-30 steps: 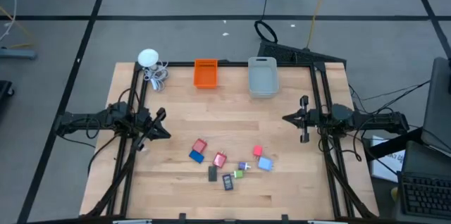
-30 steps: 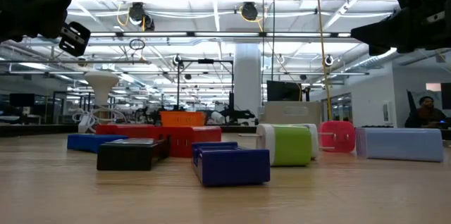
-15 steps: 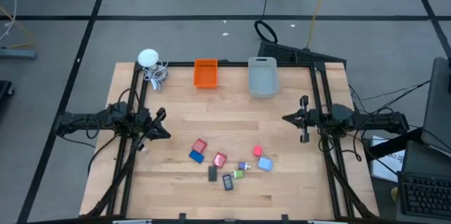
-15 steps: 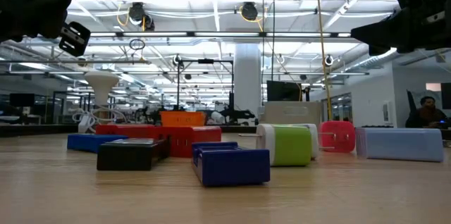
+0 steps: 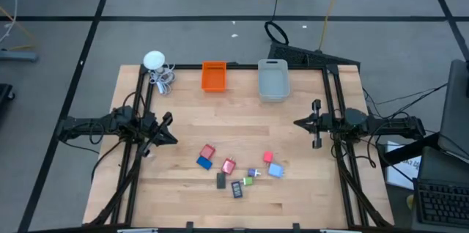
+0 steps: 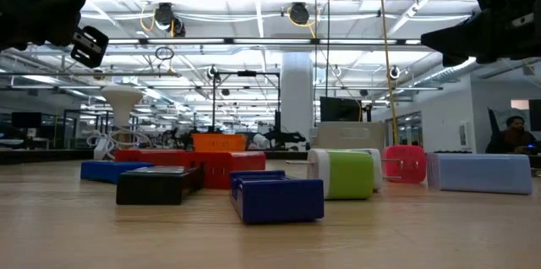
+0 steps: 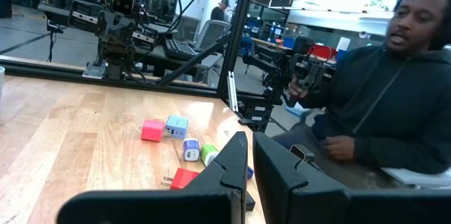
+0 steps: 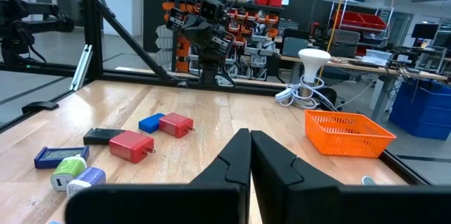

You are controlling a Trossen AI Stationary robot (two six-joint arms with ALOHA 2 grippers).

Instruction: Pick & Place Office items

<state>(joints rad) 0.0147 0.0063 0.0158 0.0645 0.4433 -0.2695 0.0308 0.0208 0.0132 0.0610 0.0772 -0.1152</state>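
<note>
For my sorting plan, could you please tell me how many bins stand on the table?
2. The orange bin and the clear grey bin stand side by side at the table's far edge, grey one nearer the right arm. None seems hidden.

Office items point(image 5: 236, 172) between both arms

overhead, table-level, two wrist views

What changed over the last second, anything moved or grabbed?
Nothing visibly changed. The left gripper and right gripper hang shut and empty at the table's sides, and the office items lie in the same cluster. The orange bin and grey bin stay put.
</note>
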